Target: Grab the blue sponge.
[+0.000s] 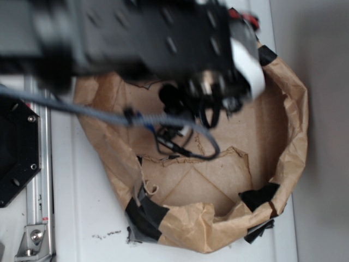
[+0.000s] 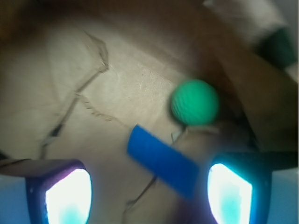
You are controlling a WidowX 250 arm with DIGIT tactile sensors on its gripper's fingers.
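The hand (image 2: 149, 196) is hanging wide open, holding nothing. The blue sponge (image 2: 162, 160) is lying flat between its fingers (image 2: 65, 196), on the brown paper (image 2: 56, 70). A green ball (image 2: 195, 102) is sitting near the sponge at 1 o'clock.

My exterior view looks down from overhead, steeply, onto the white table (image 1: 82, 213) and the brown paper nest (image 1: 207, 180); the arm (image 1: 136, 38) sits close under the lens, blurred, blocking the upper part. My wrist view rides on the arm, looking down at the paper floor from near, its two fingers (image 2: 65, 196) framing the bottom corners. The sponge (image 2: 161, 161) and ball (image 2: 195, 102) show only there. Both views share the nest's creased paper floor.
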